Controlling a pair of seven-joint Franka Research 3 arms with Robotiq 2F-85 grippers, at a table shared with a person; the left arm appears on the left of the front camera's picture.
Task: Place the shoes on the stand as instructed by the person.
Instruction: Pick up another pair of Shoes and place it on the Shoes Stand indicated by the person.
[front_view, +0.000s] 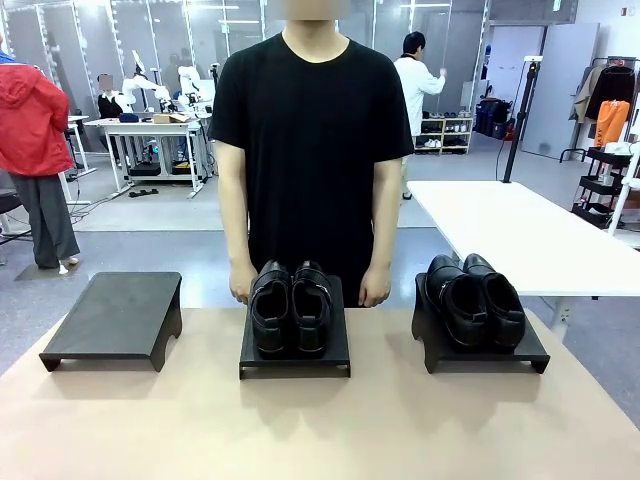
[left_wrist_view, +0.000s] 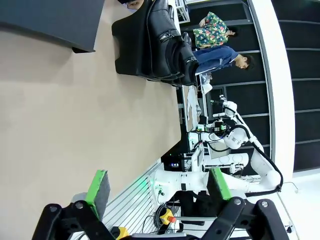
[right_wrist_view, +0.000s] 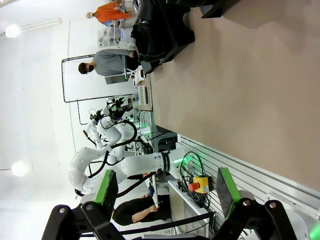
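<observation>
In the front view I see three low black rectangular stands in a row across the tan tabletop (front_view: 320, 420). The left black stand (front_view: 115, 318), at the middle left of the frame, is bare. The centre black stand (front_view: 295, 345) carries a pair of glossy black buckled strap shoes (front_view: 290, 307), heels toward me. The right black stand (front_view: 480, 345) holds a second pair of glossy black leather shoes (front_view: 475, 300), angled slightly. The person in the black T-shirt (front_view: 312, 130) stands behind the centre stand, arms straight down, one hand (front_view: 240, 285) and the other hand (front_view: 375, 288) resting at the table's far edge on either side of the shoes.

My left gripper (left_wrist_view: 160, 187) hangs above the table with its green-padded fingers wide apart, holding nothing. My right gripper (right_wrist_view: 167, 187) is likewise spread wide and empty.
</observation>
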